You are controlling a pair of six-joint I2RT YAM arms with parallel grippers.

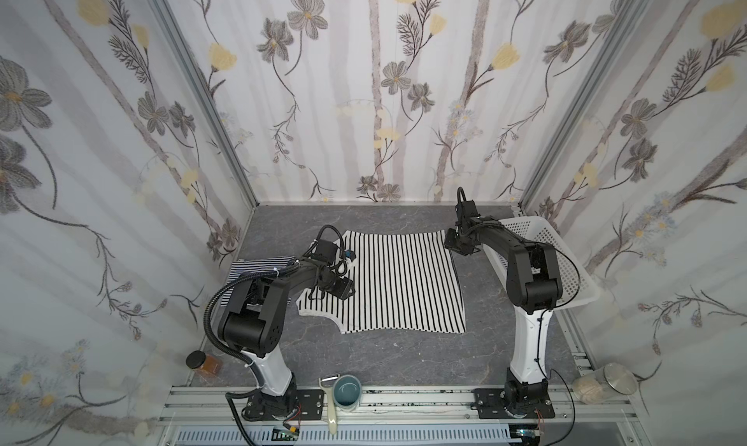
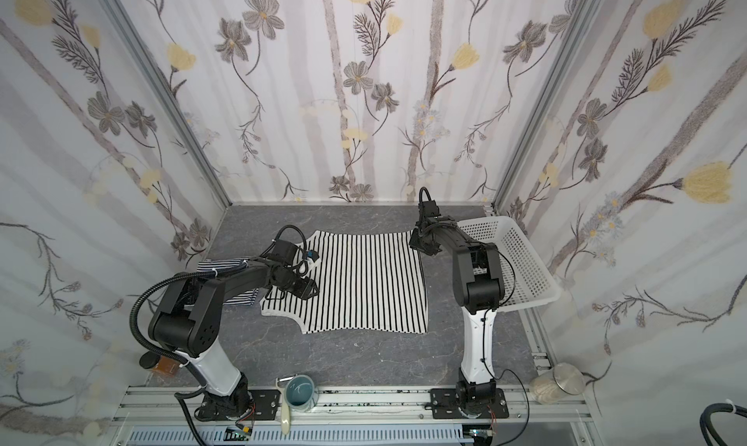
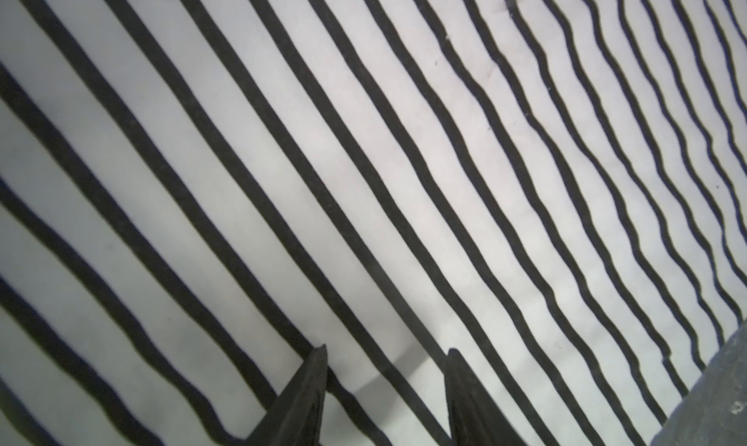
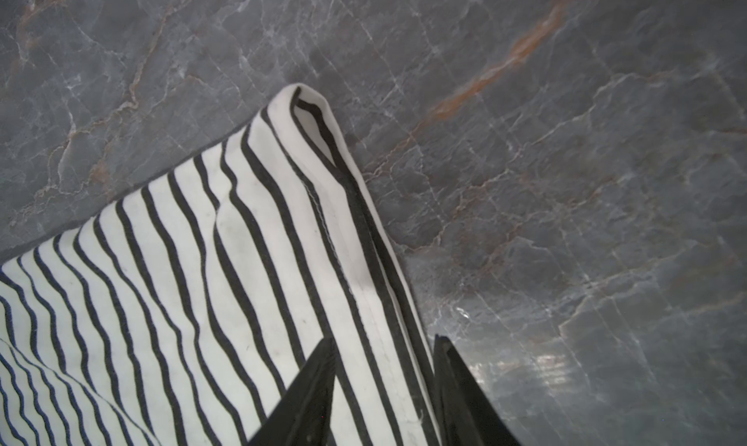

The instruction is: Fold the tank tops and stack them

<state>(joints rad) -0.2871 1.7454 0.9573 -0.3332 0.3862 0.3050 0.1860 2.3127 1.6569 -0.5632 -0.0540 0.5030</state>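
Note:
A white tank top with wide-spaced black stripes (image 1: 404, 282) (image 2: 372, 282) lies spread flat mid-table in both top views. A second tank top, finely navy-striped (image 1: 250, 268) (image 2: 218, 267), lies folded at the left, partly hidden under the left arm. My left gripper (image 1: 341, 290) (image 3: 386, 349) hovers open just above the white top's left part, with striped cloth (image 3: 364, 181) filling its view. At the top's far right corner my right gripper (image 1: 456, 246) (image 4: 385, 338) stands open, its jaws on either side of the hemmed edge (image 4: 355, 242).
A white perforated basket (image 1: 566, 254) stands tilted at the right behind the right arm. Along the front are an amber jar with a black lid (image 1: 200, 361), a blue mug (image 1: 347, 391), a peeler (image 1: 329, 407) and a glass jar. Walls close three sides.

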